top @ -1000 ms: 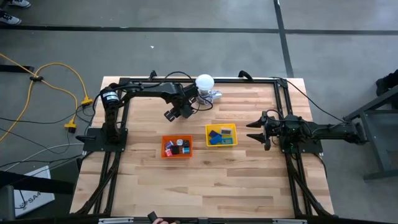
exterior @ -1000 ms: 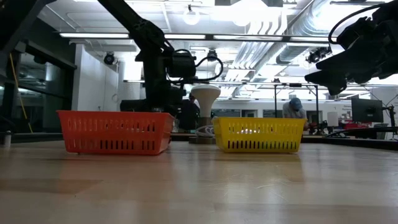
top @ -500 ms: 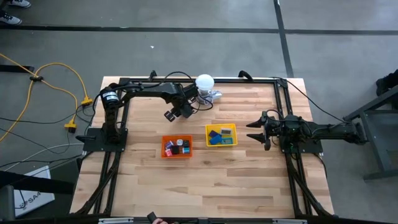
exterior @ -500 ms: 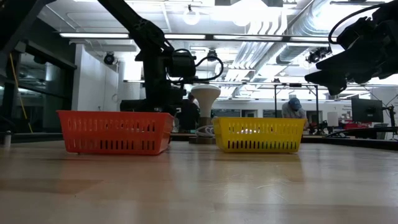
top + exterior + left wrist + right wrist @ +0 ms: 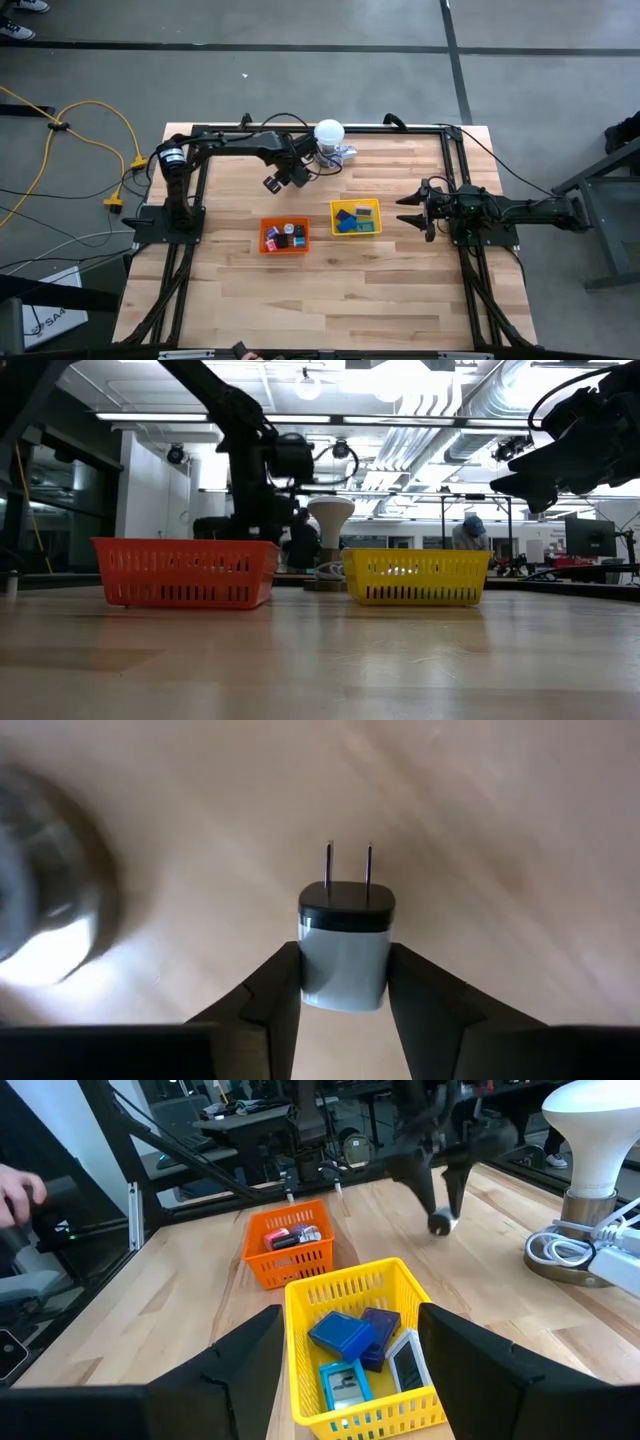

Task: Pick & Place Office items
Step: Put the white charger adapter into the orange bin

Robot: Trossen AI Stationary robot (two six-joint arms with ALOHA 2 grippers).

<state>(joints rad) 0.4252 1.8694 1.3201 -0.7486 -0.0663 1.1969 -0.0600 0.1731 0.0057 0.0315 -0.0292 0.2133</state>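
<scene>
My left gripper [image 5: 343,965] is shut on a small grey plug adapter [image 5: 345,945] with a black face and two metal prongs. It holds it above the far middle of the table [image 5: 283,180], near the white ball lamp [image 5: 329,132]. The orange tray [image 5: 285,237] holds small black, red and white bits. The yellow tray [image 5: 356,217] holds flat blue, teal and grey blocks [image 5: 345,1335]. My right gripper [image 5: 407,209] is open and empty, hovering just right of the yellow tray. My left gripper pinches the adapter's grey body by its two opposite sides [image 5: 308,970] between its two fingers. The black face and prongs [image 5: 348,870] stick out beyond the fingertips. The adapter is lifted clear of the table, as the right wrist view [image 5: 440,1225] shows.
The lamp's metallic base and a coiled white cable [image 5: 575,1250] sit at the far edge. Bare wood lies in front of both trays [image 5: 330,300]. A black frame runs along the table's sides [image 5: 465,270]. A person's hand [image 5: 20,1185] shows beyond the table's front edge.
My left arm has stayed in place with the adapter still in its fingers and clear of the table.
</scene>
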